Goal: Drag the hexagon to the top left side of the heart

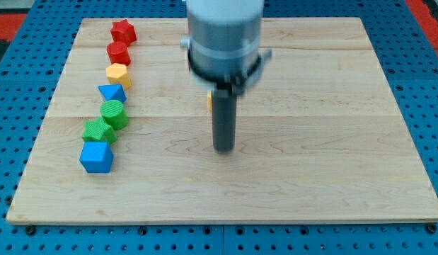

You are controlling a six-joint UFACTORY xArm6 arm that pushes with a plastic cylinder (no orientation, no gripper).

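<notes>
A yellow block that looks like a hexagon [118, 74] sits third from the top in a column of blocks at the view's left. A thin yellow sliver of another block [209, 100] shows just left of my rod, mostly hidden behind it, so its shape cannot be made out. My tip [224, 150] rests on the board near the middle, below that sliver and far right of the column. It touches no block that I can see.
The column on the wooden board [325, 163] runs top to bottom: red star [123, 32], red round block [118, 52], the yellow one, blue triangle [112, 93], green circle [114, 113], green star [98, 130], blue cube [96, 157].
</notes>
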